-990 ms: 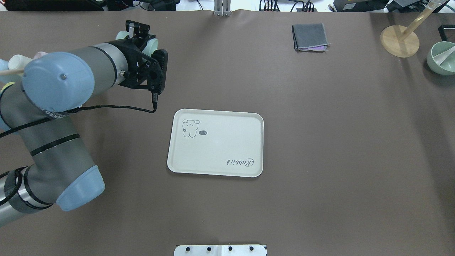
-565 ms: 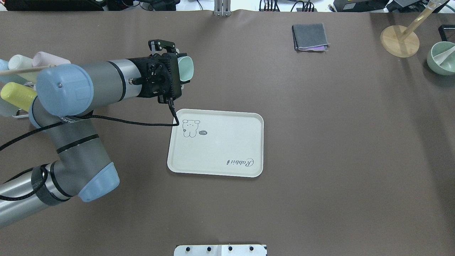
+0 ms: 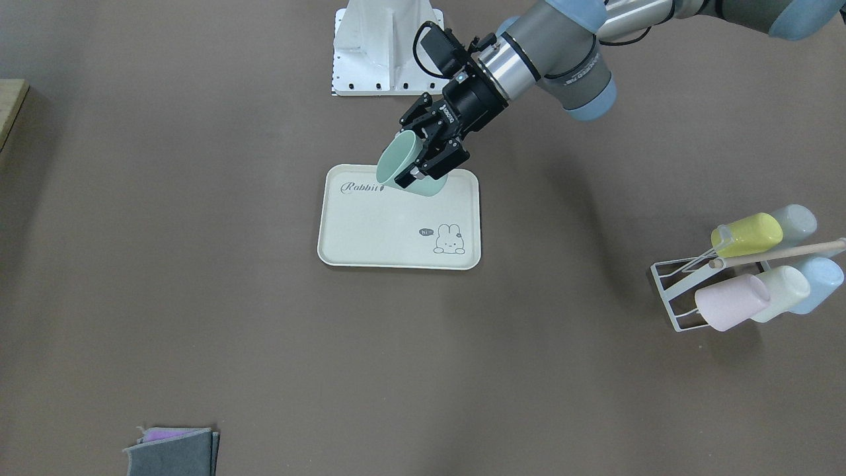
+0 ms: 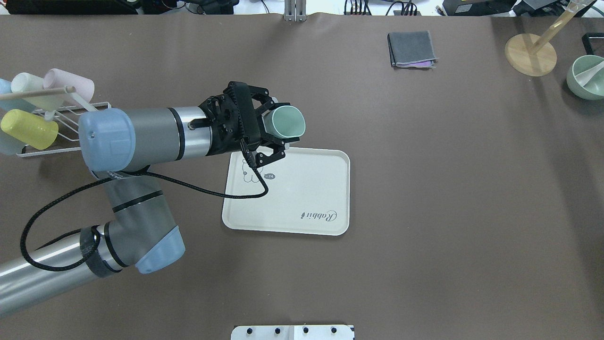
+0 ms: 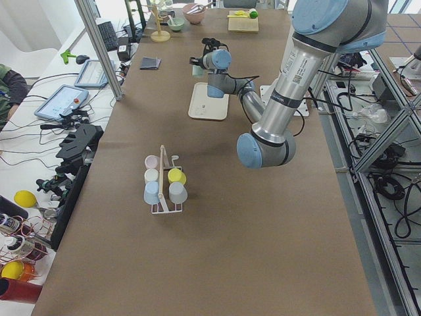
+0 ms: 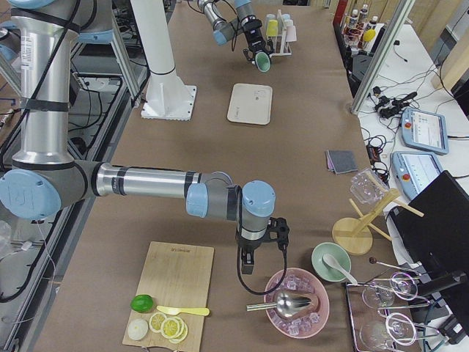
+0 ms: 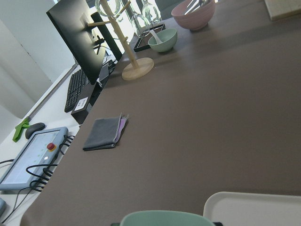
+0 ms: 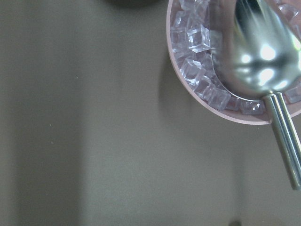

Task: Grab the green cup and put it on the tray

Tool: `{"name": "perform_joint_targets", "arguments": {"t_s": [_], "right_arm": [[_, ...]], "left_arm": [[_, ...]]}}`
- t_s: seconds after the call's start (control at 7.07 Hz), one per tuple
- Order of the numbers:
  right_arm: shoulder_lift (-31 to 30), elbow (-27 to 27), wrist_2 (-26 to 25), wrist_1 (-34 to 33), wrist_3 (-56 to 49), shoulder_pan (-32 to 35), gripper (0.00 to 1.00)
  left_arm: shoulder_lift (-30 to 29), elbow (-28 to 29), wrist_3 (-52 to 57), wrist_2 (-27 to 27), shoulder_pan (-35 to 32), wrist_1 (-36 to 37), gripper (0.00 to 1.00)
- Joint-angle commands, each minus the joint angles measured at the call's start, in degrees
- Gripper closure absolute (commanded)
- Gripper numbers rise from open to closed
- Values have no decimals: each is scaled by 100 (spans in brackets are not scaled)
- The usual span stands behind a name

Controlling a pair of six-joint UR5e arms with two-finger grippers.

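So, my left pincer (image 4: 272, 128) is clamped on the green cup (image 4: 285, 122), one finger on each side of it. The cup's up in the air, tipped on its side, mouth pointing toward my right. It's somewhere above the tray (image 4: 306, 198) and not touching it. The front camera puts the cup (image 3: 403, 173) over the tray's (image 3: 377, 228) edge by the "Rabbit" script, the overhead one puts it past the opposite edge, so I can't say which part it's really over. My left wrist cam just catches the cup's rim at the bottom, with a tray corner beside it.

My right pincer (image 6: 248, 259) is way off at the other end, hanging over a pink bowl (image 8: 188, 84) of ice with a metal scoop (image 8: 263, 52) in it. It's spread open.

Rack (image 4: 71, 111) of other cups sits off to my left.
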Motion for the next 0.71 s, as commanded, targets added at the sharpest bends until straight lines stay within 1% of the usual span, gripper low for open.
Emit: {"name": "perform_joint_targets", "arguments": {"t_s": [0.0,0.28,0.42,0.57], "right_arm": [[-44,-26,0,0,0,0,0],[-79,-35,0,0,-17,0,0],[-70,-27,9,0,-26,0,0],[-79,-44,0,0,-44,0,0]], "left_arm": [[-409,1562,-668,15,197,-1914,67],[-481,2603,-1020,119,276,-3228,67],[-508,2965,-1126,303,398,-3625,67],[-508,3238,-1162,583,565,-3838,66]]}}
